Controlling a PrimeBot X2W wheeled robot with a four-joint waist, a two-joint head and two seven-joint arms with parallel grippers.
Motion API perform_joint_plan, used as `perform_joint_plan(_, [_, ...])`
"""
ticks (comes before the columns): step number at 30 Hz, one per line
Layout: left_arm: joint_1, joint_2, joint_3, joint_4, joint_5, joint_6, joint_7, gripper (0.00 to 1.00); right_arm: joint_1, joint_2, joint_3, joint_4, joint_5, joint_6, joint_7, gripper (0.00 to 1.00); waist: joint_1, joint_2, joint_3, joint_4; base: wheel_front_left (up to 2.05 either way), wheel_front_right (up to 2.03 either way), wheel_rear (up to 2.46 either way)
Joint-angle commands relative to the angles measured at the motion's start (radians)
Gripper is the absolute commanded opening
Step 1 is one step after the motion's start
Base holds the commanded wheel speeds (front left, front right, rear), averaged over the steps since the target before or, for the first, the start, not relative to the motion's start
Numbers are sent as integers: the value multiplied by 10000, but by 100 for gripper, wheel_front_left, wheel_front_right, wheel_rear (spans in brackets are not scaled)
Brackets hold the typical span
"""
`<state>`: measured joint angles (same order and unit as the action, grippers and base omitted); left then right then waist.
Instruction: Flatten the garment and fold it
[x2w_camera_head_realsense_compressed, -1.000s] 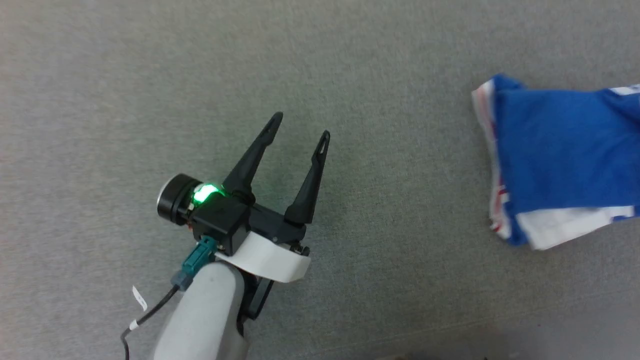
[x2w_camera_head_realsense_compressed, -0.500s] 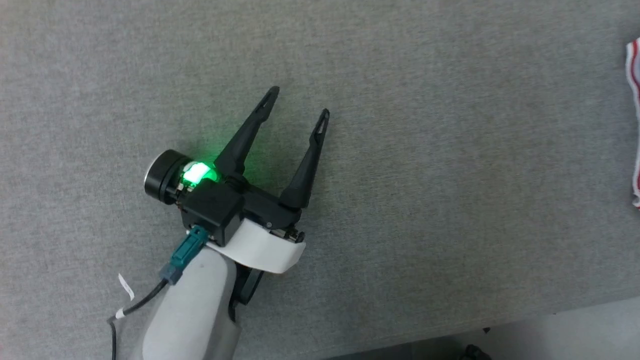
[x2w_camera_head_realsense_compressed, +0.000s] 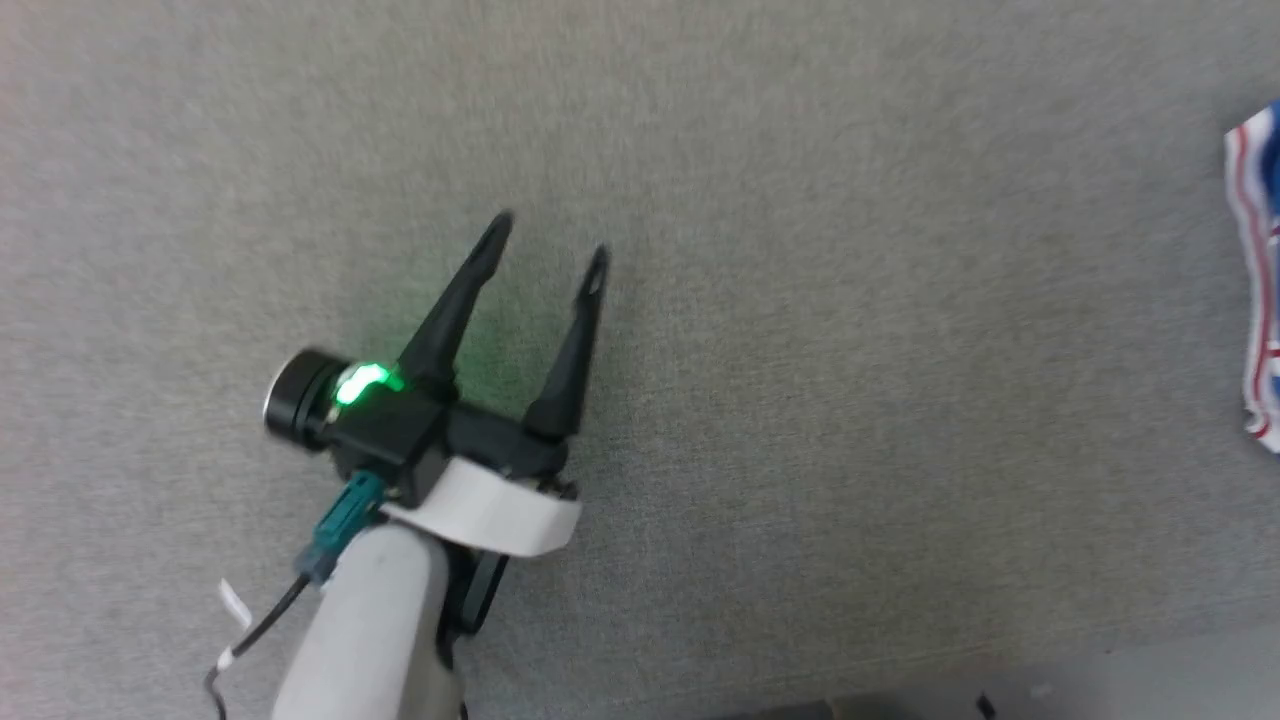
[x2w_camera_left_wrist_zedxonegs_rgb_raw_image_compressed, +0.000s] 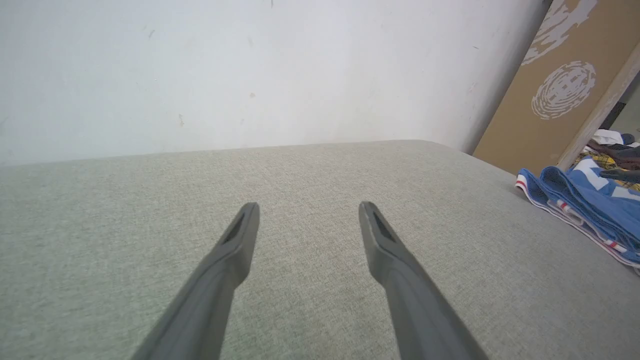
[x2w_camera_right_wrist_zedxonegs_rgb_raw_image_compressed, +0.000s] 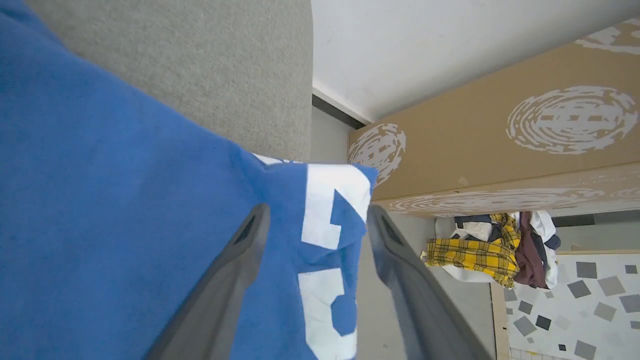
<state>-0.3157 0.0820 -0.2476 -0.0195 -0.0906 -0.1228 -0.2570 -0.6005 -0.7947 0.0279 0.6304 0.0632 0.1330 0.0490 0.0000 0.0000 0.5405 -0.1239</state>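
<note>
My left gripper (x2w_camera_head_realsense_compressed: 548, 240): fingers spread, holding nothing, above the grey surface (x2w_camera_head_realsense_compressed: 850, 420) toward 8 o'clock in my head view.
My right gripper (x2w_camera_right_wrist_zedxonegs_rgb_raw_image_compressed: 317, 212): fingers apart, straddling a lettered corner of cloth without pinching it.
The garment (x2w_camera_head_realsense_compressed: 1258, 250): at 3 o'clock, well apart from the left gripper, lying in neatly folded layers.
Done: flattening and folding, by my judgement.
Left: little more than drawing my hands back.

Table (x2w_camera_head_realsense_compressed: 800, 300) viewed top-down by head cam from behind left hand (x2w_camera_head_realsense_compressed: 548, 238). Left wrist cam held low, sighted forward; garment (x2w_camera_left_wrist_zedxonegs_rgb_raw_image_compressed: 590, 200) right of hand is shared by all views.
</note>
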Motion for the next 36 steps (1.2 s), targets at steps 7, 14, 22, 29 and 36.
perform_joint_plan(7, [1103, -153, 887, 9, -202, 109, -47, 100, 230, 684, -385, -1727, 525, -23, -140, 100, 0, 0, -2668, -246, 0, 0, 0])
perform_joint_plan(14, [1899, -248, 1812, -22, -255, 528, -47, 100, 1006, 2277, -882, -4162, 1086, -23, -502, 100, 0, 0, -3769, 91, 0, 0, 0])
perform_joint_plan(22, [2505, -295, 2125, -127, -140, 887, -47, 100, 2749, 4600, -1158, -6604, 1067, -23, -1203, 100, 0, 0, -4286, 584, 0, 0, 0])
perform_joint_plan(29, [2768, -309, 2093, 54, -19, 1126, -47, 100, 4402, 6177, -865, -7138, 1158, -23, -1886, 100, 0, 0, -4415, 1026, 0, 0, 0])
perform_joint_plan(36, [2998, -313, 2016, 574, 7, 1197, -47, 100, 5652, 7074, -762, -6591, 1065, -23, -2512, 100, 0, 0, -4599, 1361, 0, 0, 0])
